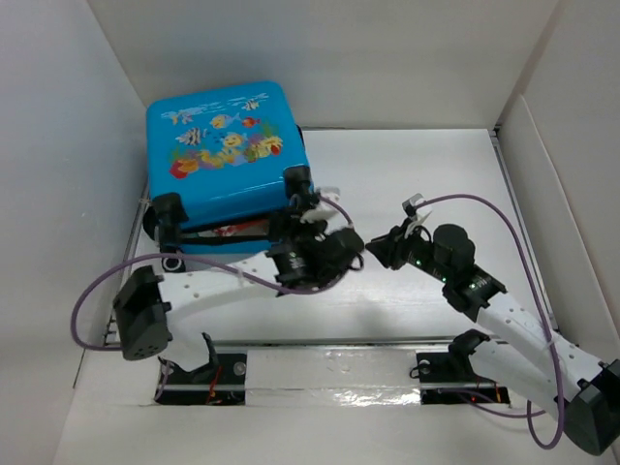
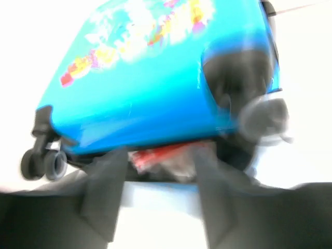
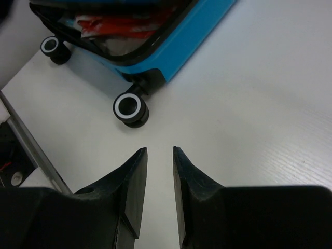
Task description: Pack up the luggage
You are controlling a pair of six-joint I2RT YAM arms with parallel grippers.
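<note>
The luggage (image 1: pixel 218 145) is a bright-blue case with a fish print, lying flat at the back left with its lid lowered almost shut. A red-and-white packet (image 1: pixel 232 230) shows in the gap at its near edge. My left gripper (image 1: pixel 302 221) is at that edge by the right wheel corner. In the blurred left wrist view the luggage (image 2: pixel 155 78) fills the top, and the left gripper (image 2: pixel 158 161) stands open just before the packet (image 2: pixel 166 153), bare table between its fingers. My right gripper (image 3: pixel 160 149) is open a narrow slit, empty, short of a wheel (image 3: pixel 129 109).
White walls close in the table on the left, back and right. The right gripper (image 1: pixel 376 248) hovers mid-table, right of the left arm's wrist. Purple cables loop from both arms. A second wheel (image 3: pixel 52 45) sits at the luggage's (image 3: pixel 192 31) other corner.
</note>
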